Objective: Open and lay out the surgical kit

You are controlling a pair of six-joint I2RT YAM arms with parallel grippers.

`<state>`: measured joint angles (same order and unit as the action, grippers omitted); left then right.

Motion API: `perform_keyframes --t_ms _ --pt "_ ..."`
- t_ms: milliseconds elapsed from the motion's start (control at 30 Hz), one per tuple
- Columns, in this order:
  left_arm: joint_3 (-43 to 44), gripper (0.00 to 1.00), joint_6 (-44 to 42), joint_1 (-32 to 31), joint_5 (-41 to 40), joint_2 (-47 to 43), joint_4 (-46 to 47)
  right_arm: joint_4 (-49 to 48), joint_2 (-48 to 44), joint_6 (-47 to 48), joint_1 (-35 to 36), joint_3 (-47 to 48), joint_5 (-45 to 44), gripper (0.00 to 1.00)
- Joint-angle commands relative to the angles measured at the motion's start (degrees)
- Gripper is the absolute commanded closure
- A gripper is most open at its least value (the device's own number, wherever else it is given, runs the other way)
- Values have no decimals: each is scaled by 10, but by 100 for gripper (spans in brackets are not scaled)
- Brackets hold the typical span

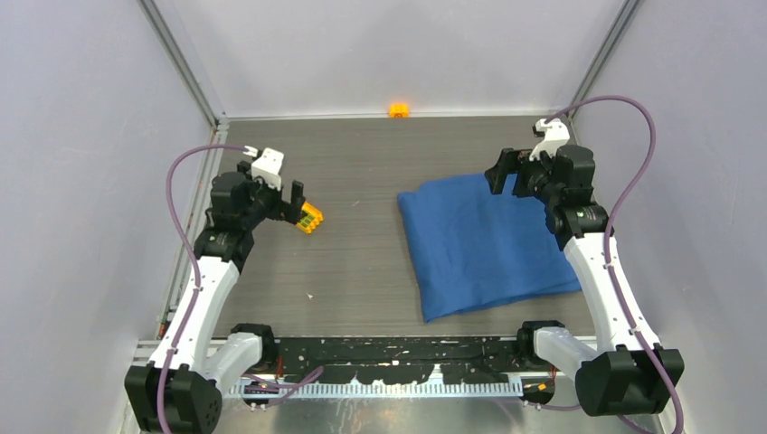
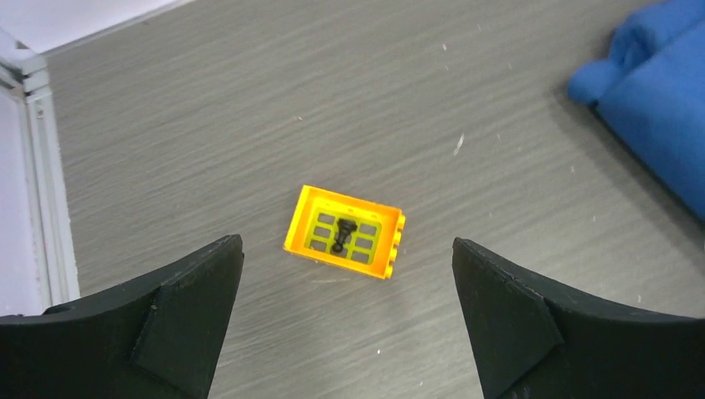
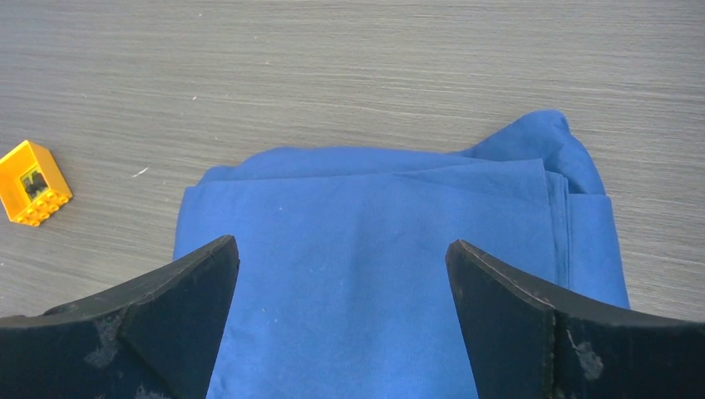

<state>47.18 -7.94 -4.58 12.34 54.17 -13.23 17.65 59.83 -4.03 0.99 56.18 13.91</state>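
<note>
Plainly, the bench (image 1: 362, 271) carries the wrap (image 1: 484, 244) on its right half, a folded blue bundle lying flat and slightly skewed, with nothing of its contents showing. Its longer run seems to go left to right, though it is close to square. The right end effector (image 1: 511, 181) hangs over the wrap's far edge, jaws spread wide and holding nothing. From its wrist view the cloth fills the space below the jaws, and loose folded layers bunch at the far right corner. The left end effector (image 1: 291, 203) is also released and empty. It sits well apart from the wrap, over a small orange block (image 1: 310, 218) on the left half. I judge the right arm far nearer, so the first pinch falls to it, probably at that bunched corner.
</note>
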Motion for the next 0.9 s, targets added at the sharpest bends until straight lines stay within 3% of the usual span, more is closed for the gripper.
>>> perform_keyframes --t_ms 0,333,633,867 --pt "-17 0 -70 1 72 -12 -43 -7 -16 36 -2 -1 44 0" --pt "-30 1 -140 -25 73 10 -99 25 -18 87 -2 0 103 0" --pt "13 0 -167 -68 -51 131 -116 30 -11 97 -2 -6 116 1" --pt "66 12 -147 -68 -82 230 -198 33 -11 109 -2 -10 115 0"
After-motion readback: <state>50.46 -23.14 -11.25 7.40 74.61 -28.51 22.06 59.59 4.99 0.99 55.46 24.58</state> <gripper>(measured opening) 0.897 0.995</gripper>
